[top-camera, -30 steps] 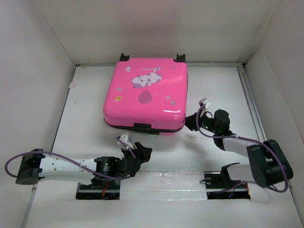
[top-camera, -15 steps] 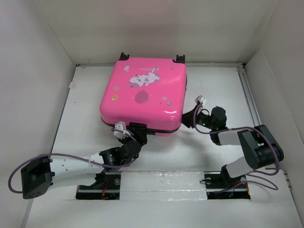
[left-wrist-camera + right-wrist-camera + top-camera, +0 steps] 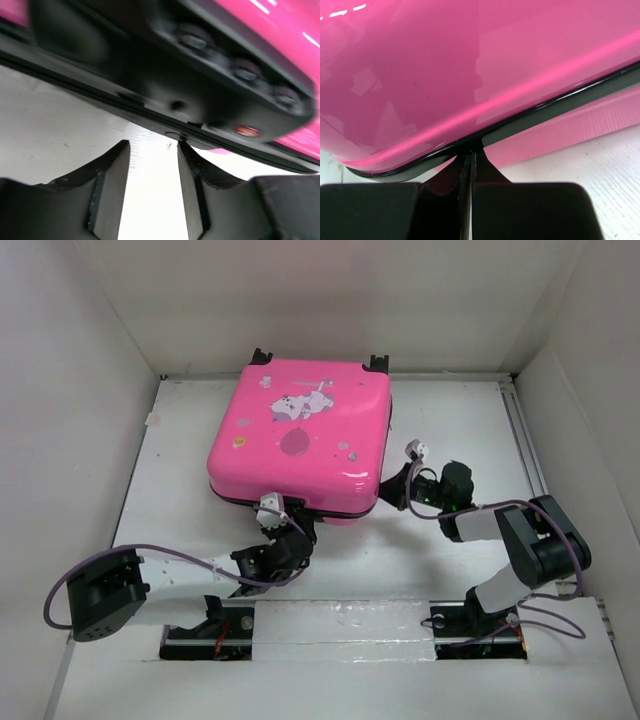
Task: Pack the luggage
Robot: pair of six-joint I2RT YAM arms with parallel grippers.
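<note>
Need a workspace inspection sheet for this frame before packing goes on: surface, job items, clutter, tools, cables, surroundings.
Surface: white table; glossy strip between the arm bases.
Job's things: luggage closed, lying flat, wheels toward the far wall; nothing to pack seen.
Clutter: one small pale scrap by the left wall.
Tools: left tool open, just below the black lock block on the near edge; right tool shut, tips at the black zipper seam by the near right corner.
Cables: purple cables loop along both arms.
Surroundings: white walls on three sides.
</note>
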